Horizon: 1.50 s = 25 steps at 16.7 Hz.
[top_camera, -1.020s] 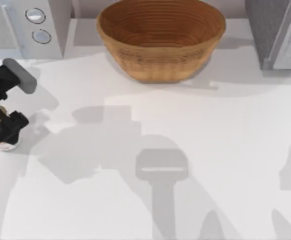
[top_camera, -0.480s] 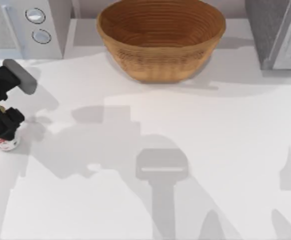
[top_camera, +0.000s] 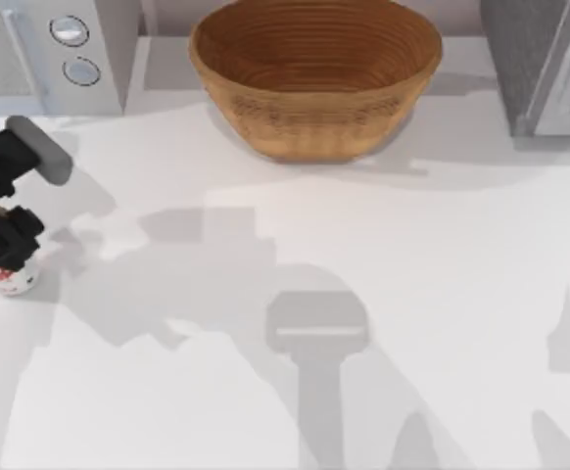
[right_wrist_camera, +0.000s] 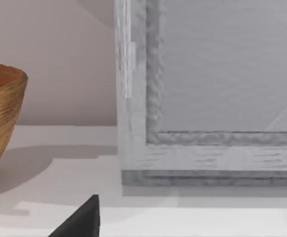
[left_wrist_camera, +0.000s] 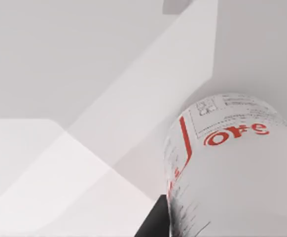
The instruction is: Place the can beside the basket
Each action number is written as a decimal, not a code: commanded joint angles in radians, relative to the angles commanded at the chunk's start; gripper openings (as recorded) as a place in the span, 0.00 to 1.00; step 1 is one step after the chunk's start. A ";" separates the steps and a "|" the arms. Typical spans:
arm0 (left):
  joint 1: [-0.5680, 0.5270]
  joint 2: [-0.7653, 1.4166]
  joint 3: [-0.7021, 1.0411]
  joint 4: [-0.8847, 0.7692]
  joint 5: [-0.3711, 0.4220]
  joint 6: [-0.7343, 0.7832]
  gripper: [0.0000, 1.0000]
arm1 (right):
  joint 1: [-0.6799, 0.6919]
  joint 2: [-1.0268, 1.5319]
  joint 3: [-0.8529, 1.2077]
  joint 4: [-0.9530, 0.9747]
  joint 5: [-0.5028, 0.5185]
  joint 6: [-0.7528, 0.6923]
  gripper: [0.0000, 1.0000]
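Presently, the small white cylindrical drink can [top_camera: 11, 276] with red lettering and a dull gold-yellow top is seen at the far left edge of the white surface [top_camera: 383, 294] in the top view, well apart from the large round tan-brown woven wicker basket [top_camera: 314, 73], which stands at the back centre of the surface with its ribbed concentric rings showing inside. The left gripper [top_camera: 3, 235] is set directly over the can, its black fingers closed against the can's upper part, so that only the lower white body with its red marks is exposed below them. In the left wrist view the can [left_wrist_camera: 232, 168] is seen very close, its white wall bearing a red line, red letters and fine printed text, with a black finger [left_wrist_camera: 153, 224] pressed against its side; whether the can's base is touching the surface cannot be told. A pale grey appliance with two round knobs [top_camera: 65, 49] stands at the back left, near the left arm, and a grey framed cabinet [top_camera: 545, 64] at the back right. In the right wrist view the basket's wall [right_wrist_camera: 0, 118] is seen beside the grey framed cabinet [right_wrist_camera: 207, 94], and a black fingertip [right_wrist_camera: 82, 222] of the right gripper is visible at the edge; whether those fingers are open or closed cannot be told.
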 joint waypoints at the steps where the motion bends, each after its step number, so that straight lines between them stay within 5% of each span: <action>1: 0.000 0.000 0.000 0.000 0.000 0.000 0.00 | 0.000 0.000 0.000 0.000 0.000 0.000 1.00; 13: -0.061 0.020 0.040 -0.016 0.000 -0.102 0.00 | 0.000 0.000 0.000 0.000 0.000 0.000 1.00; 17: -0.185 0.058 0.105 -0.050 -0.001 -0.363 0.00 | 0.000 0.000 0.000 0.000 0.000 0.000 1.00; 25: -0.495 0.129 0.214 -0.133 0.003 -1.138 0.00 | 0.000 0.000 0.000 0.000 0.000 0.000 1.00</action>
